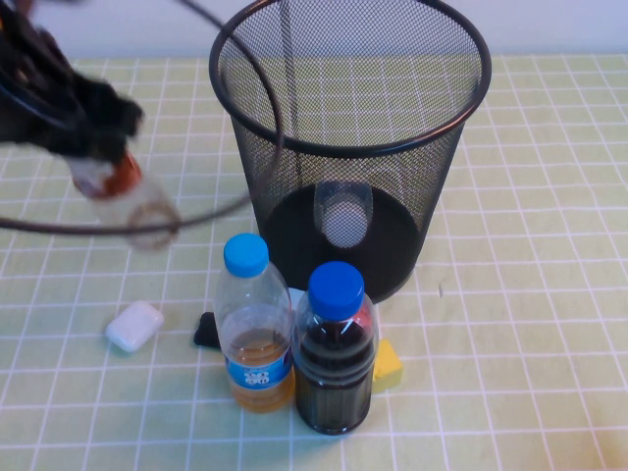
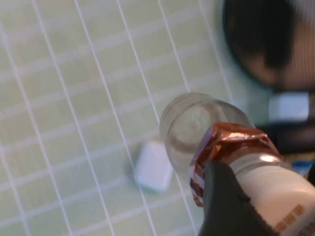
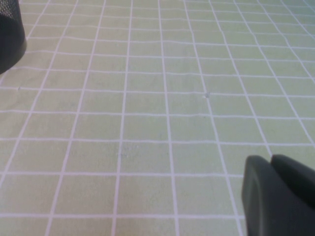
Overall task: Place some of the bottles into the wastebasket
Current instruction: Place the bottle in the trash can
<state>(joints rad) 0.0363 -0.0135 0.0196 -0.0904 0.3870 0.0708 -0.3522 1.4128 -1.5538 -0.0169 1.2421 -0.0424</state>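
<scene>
Cola bottle [image 1: 335, 348] nearest | green grid tablecloth [image 1: 530, 324] | left gripper [image 1: 93, 132] grasping short bottle [image 1: 128, 196] | right gripper [image 3: 275, 196] clenched

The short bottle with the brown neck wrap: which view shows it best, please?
The left wrist view: the short bottle fills it, held in the left pincer, wrap clear. The high view shows it blurred beside the wastebasket. The right wrist view shows only the right pincer, no bottle.

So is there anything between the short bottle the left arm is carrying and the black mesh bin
Nothing visible. The left gripper holds the short clear plastic bottle with the brown neck wrap in the air, left of the black wire-mesh wastebasket; only the near rim lies between. One clear bottle already lies inside. The right gripper hangs over bare tablecloth.
</scene>
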